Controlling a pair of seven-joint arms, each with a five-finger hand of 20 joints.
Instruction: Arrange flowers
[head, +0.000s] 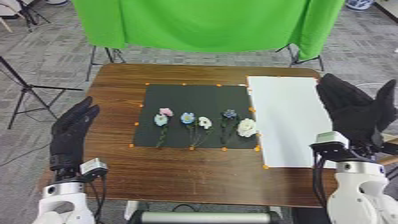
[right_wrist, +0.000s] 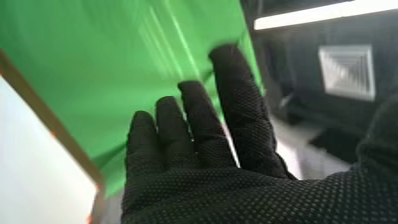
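In the head view my right hand (head: 357, 112) is over the right edge of the table, beside the white sheet (head: 284, 120), its fingers straight and holding nothing. The right wrist view shows the same hand (right_wrist: 218, 192) with fingers extended. My left hand (head: 73, 132) is at the table's left edge, open and empty. Several flowers lie on the black mat (head: 169, 95): a pink one (head: 166, 111) and a light blue one (head: 161, 120) at left, a blue one (head: 187, 118) and a white one (head: 205, 122) in the middle, a dark blue one (head: 230, 114) and a large white one (head: 247, 128) at right.
Orange marks line the mat and sheet on the brown table (head: 178, 175). A green cloth (head: 204, 25) hangs beyond the table's far edge. A black tripod (head: 28, 87) stands on the floor at left.
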